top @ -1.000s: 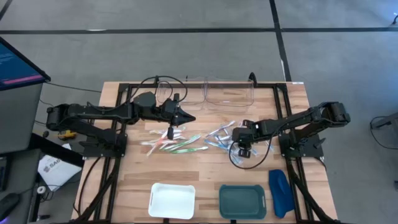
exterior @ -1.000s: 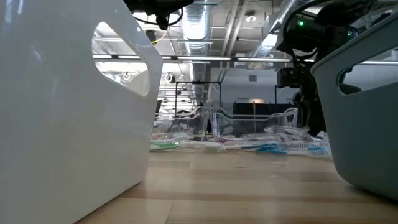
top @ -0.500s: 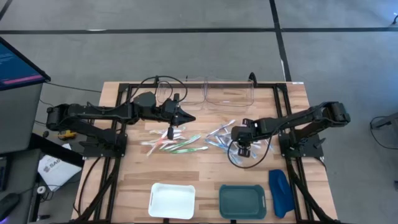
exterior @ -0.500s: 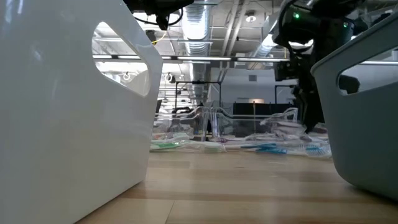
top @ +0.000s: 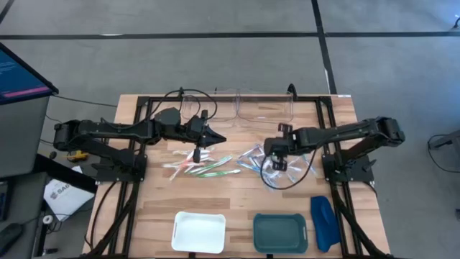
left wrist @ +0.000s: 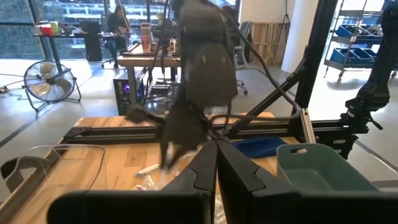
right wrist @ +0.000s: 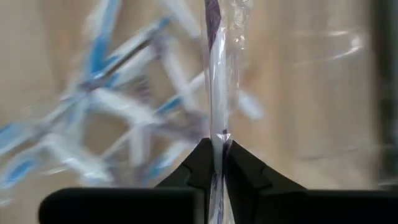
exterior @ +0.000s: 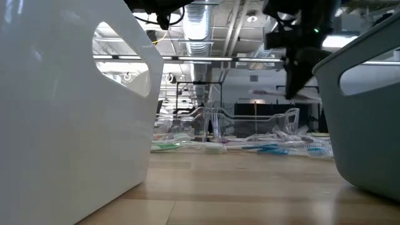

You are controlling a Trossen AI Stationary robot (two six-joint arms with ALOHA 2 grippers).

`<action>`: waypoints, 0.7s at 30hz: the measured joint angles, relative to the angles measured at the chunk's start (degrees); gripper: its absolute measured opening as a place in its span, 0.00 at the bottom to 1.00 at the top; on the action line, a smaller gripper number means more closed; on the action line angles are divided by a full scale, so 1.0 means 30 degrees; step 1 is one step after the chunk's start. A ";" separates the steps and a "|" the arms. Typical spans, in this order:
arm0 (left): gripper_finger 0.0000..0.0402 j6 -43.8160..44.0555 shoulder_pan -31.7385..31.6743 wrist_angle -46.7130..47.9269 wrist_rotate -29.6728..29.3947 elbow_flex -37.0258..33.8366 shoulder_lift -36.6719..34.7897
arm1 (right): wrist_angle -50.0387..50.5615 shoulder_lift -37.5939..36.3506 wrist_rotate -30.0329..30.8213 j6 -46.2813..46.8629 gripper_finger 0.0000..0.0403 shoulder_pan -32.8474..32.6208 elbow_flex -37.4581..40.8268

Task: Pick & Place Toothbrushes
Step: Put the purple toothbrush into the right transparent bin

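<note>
My right gripper (top: 272, 157) hangs above the pile of blue and clear-wrapped toothbrushes (top: 253, 158) at the table's middle right. It is shut on one clear-wrapped toothbrush (right wrist: 214, 68). The low view shows that toothbrush (exterior: 275, 92) sticking out level from the fingers, well above the pile (exterior: 281, 147). A second pile of pink, green and white toothbrushes (top: 198, 167) lies flat on the wood at the middle left. Above that pile my left gripper (top: 215, 137) waits, shut and level, holding nothing. My right gripper pinches the wrapped toothbrush (right wrist: 216, 127) between its two fingertips, which come steeply from above. The fingers lie across the toothbrush, most of which reaches out beyond them. It is lifted clear of the pile and the table. Which end the fingers hold cannot be told.
Two clear bins (top: 262, 108) stand at the far edge. At the near edge sit a white tray (top: 199, 232) and a teal tray (top: 280, 232), with a dark-blue oblong object (top: 325, 221) to the right. A cable loop (top: 282, 183) hangs under the right arm.
My right gripper has risen from the blue pile and drifted a little toward the table's far edge, tipping less steeply. It carries one wrapped toothbrush, which is now lifted clear of the pile. The other toothbrushes stay where they were.
</note>
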State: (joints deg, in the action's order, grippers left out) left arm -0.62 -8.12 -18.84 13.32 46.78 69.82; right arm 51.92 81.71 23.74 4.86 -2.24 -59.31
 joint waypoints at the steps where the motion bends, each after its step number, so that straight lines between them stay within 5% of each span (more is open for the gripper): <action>1: 0.02 0.0192 0.0000 -0.0004 -0.0007 0.0000 0.0000 | 0.0072 0.0000 0.0516 -0.0463 0.05 0.0210 -0.0504; 12: 0.02 0.1256 0.0197 0.0000 -0.0007 0.0000 0.0000 | -0.3873 -0.0015 0.1546 -0.6523 0.06 0.5682 -0.3678; 18: 0.02 0.1309 0.0914 -0.0082 0.0009 0.0000 0.0000 | -0.6930 0.0890 -0.2529 -0.7996 0.02 1.0020 -0.3692; 21: 0.02 0.1306 0.1244 -0.0125 0.0007 0.0000 0.0000 | -0.7428 0.1911 -0.3036 -0.8732 0.02 1.1314 -0.3692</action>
State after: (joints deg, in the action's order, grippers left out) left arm 3.30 -4.39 -19.22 13.34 46.78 69.82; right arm 29.64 87.44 14.63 -21.33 31.70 -70.39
